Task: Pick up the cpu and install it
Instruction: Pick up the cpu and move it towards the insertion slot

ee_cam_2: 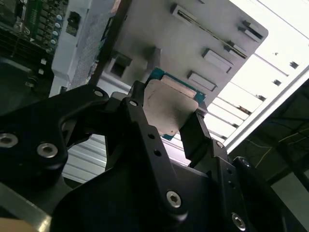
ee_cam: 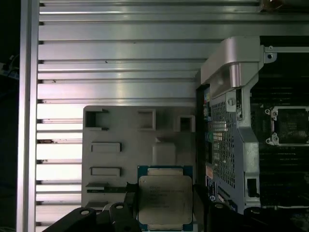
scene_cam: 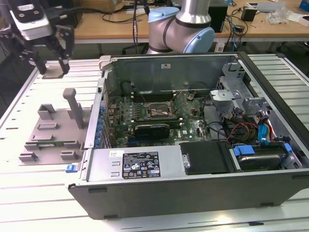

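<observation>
Finding: my fingers (ee_cam_2: 193,135) are clamped on opposite edges of the cpu (ee_cam: 165,195), presumably to spare its contacts. The gripper (scene_cam: 48,62) hangs at upper left in the exterior view, lifted off the grey tray (scene_cam: 53,137), well apart from the computer case (scene_cam: 193,186).

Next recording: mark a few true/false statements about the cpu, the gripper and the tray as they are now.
1. The black gripper grips the small square silver-topped cpu. True.
2. The cpu sits in the black motherboard socket. False: it is in the gripper, outside the case.
3. The grey metal computer case lies open. True.
4. The grey plastic tray lies on the exterior view's right of the case. False: on its left.
</observation>
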Controlling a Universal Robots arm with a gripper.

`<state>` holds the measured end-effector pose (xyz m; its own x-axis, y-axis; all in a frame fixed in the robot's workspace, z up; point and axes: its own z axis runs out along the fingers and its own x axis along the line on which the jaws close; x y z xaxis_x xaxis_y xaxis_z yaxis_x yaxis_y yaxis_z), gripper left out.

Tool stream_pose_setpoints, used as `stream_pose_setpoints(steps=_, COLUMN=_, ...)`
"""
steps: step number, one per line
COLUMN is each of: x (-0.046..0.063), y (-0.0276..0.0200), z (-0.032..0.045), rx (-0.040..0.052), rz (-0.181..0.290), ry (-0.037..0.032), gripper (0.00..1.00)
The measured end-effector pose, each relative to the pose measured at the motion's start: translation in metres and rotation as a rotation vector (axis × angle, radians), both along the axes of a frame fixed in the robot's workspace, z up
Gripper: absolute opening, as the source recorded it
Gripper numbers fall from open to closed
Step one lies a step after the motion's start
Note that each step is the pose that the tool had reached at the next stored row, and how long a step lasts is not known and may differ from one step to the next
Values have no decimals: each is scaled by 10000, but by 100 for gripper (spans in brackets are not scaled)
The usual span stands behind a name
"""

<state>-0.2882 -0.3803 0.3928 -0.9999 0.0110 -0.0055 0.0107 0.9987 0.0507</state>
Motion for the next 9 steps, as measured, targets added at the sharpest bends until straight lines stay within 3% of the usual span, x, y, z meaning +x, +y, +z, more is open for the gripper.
stream_pose_setpoints(steps=9, x=464, y=0, z=1, rx=-1, rz=0, ry=1, gripper=54)
